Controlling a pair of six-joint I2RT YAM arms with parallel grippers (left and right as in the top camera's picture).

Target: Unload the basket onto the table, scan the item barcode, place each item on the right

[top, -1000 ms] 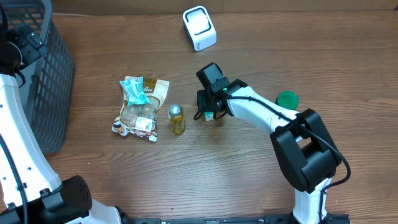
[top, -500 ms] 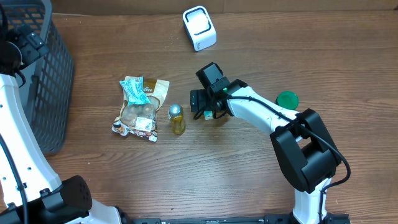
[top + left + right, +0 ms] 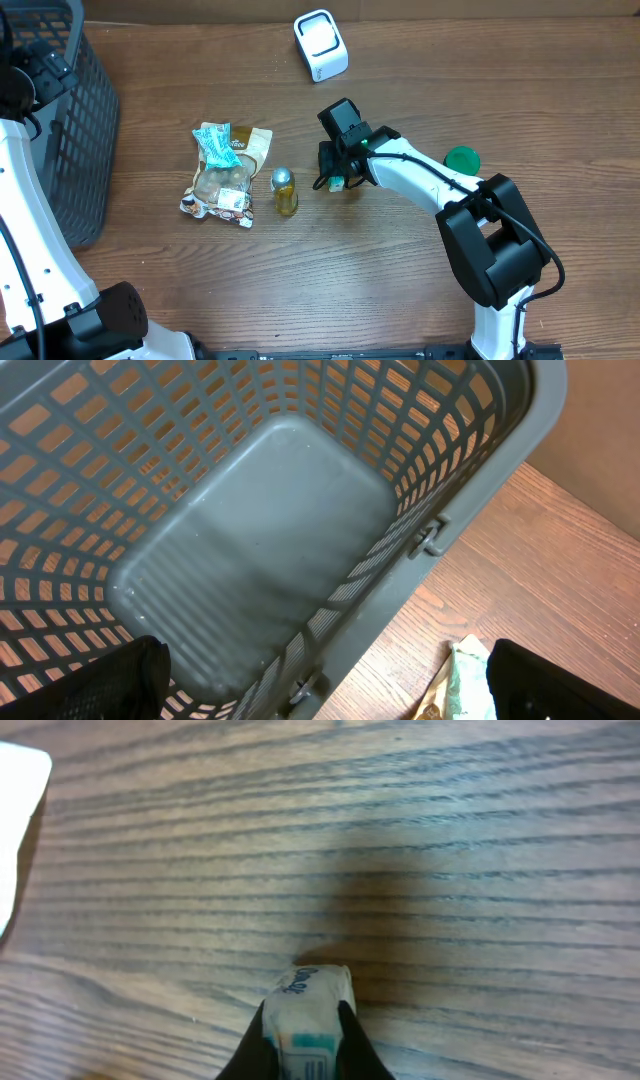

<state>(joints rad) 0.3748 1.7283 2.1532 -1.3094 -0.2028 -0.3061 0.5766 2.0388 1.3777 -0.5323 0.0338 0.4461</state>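
Pinching a small white-and-teal packet tight, the right claw is sitting nearly closed, low over the table, so I'm guessing the grab part is done. The white scanner is sitting well apart, further up the table, and nothing's facing it yet, so carrying the packet over and turning its barcode that way is what's left. Meanwhile the left claw is hanging wide open over the grey basket, holding nothing.

Table: brown wood grain, matt. Basket: grey moulded plastic, matt. Scanner: white plastic, slight gloss. Snack packets: glossy crinkled film. Bottle: silver metallic-looking cap. Sachet: smooth printed wrapper.
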